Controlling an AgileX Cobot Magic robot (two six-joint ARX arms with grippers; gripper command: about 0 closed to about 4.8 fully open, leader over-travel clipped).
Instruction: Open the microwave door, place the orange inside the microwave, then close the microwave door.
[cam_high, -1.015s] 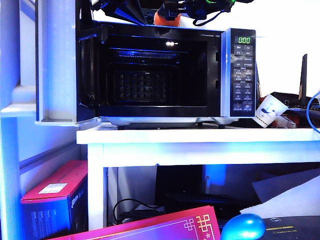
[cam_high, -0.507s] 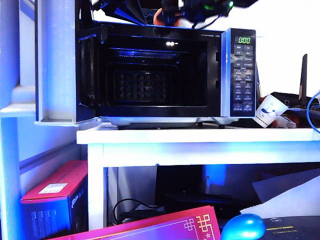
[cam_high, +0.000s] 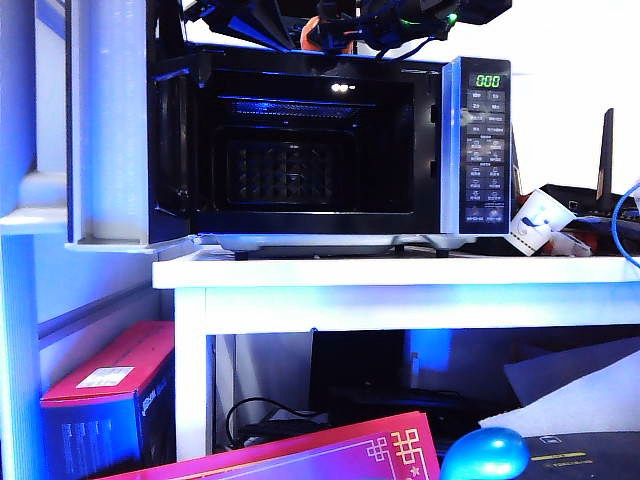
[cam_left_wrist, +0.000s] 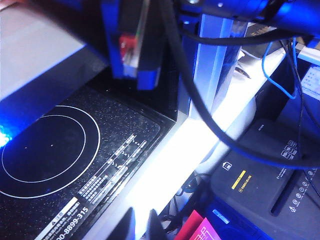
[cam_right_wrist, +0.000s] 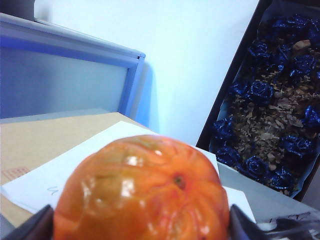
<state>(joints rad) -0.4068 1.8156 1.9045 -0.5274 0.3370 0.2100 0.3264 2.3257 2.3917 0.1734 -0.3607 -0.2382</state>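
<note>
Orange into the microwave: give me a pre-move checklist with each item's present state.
1. Microwave door swung fully open: ok.
2. Cavity of the microwave free of objects: ok, only its bare floor and back wall show.
3. Orange seated between the right hand's fingers: ok in the right wrist view.
4. Orange level with the cavity opening: not ok, the exterior view shows it above the microwave's top edge.
5. Left hand out of the path: cannot tell; its wrist view shows a cooktop below it.
</note>
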